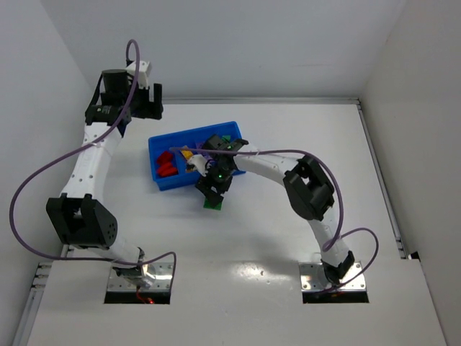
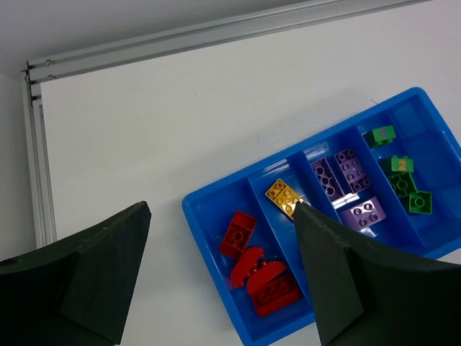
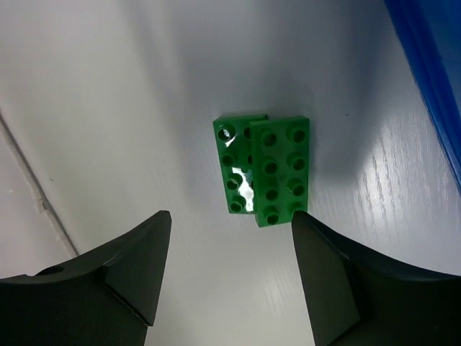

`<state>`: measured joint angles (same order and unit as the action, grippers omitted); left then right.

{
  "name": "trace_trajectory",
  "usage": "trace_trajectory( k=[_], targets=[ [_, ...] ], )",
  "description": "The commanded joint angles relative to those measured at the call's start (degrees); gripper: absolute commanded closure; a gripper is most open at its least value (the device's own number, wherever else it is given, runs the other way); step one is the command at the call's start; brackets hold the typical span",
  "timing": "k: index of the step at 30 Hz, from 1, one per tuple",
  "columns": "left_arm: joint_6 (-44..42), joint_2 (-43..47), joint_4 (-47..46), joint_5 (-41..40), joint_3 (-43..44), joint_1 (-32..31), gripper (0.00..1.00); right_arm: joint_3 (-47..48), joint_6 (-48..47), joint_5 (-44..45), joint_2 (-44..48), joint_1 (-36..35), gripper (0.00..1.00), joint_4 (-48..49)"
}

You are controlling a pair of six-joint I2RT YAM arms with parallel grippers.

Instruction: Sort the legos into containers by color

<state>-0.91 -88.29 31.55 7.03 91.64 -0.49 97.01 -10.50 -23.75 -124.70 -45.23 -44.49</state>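
Observation:
The blue tray (image 2: 209, 205) lies on the table with red bricks (image 2: 261, 270), a yellow brick (image 2: 282, 197), purple bricks (image 2: 343, 180) and green bricks (image 2: 405, 184), each colour in its own compartment. Two green bricks (image 3: 263, 171) lie, one partly on top of the other, on the table just outside the tray, also showing in the top view (image 1: 213, 202). My right gripper (image 3: 230, 249) is open directly above them, empty. My left gripper (image 2: 220, 249) is open and empty, held high at the far left, away from the tray (image 1: 155, 148).
A metal rail (image 2: 216, 32) runs along the table's far edge and a second one along the left edge. White walls enclose the table on three sides. The right arm's purple cable (image 1: 288, 152) arcs above the tray.

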Motion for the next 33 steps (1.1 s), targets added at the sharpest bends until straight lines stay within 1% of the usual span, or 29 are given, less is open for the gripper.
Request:
trace_trajectory(
  k=[1, 8, 18, 21, 24, 28, 29, 30, 33],
  targets=[
    [-0.4, 1.4, -1.4, -0.2, -0.3, 0.9, 0.12, 1.5, 0.9, 2.6, -1.1, -0.8, 0.31, 2.1],
    [-1.5, 1.9, -1.4, 0.4, -1.5, 0.9, 0.12, 2.7, 2.2, 8.6, -2.8, -1.3, 0.31, 4.6],
    [-2.1, 2.4, -2.5, 0.4, -3.7, 1.5, 0.12, 4.5, 2.2, 9.2, -5.0, -1.3, 0.31, 4.6],
    [-2.1, 2.4, -3.0, 0.4, -4.3, 1.5, 0.12, 4.5, 1.6, 9.9, -5.5, -1.9, 0.33, 4.6],
    [-2.1, 2.4, -3.0, 0.4, -4.3, 1.5, 0.12, 2.4, 1.6, 10.6, -4.9, -2.4, 0.33, 5.5],
    [-2.6, 2.4, -3.0, 0.4, -4.3, 1.5, 0.12, -2.1, 1.6, 13.0, -3.5, -3.5, 0.40, 8.4],
    [-2.6, 2.4, -3.0, -0.2, -4.3, 1.5, 0.12, -2.8, 1.6, 13.9, -2.8, -3.5, 0.46, 8.9],
    [-2.6, 1.9, -3.0, -0.2, -4.3, 1.5, 0.12, -4.0, 1.6, 13.9, -2.8, -3.5, 0.49, 8.9],
    [-2.6, 1.9, -3.5, -0.2, -4.3, 1.5, 0.12, -5.2, 1.1, 14.4, -2.8, -4.1, 0.62, 9.6]
  ],
)
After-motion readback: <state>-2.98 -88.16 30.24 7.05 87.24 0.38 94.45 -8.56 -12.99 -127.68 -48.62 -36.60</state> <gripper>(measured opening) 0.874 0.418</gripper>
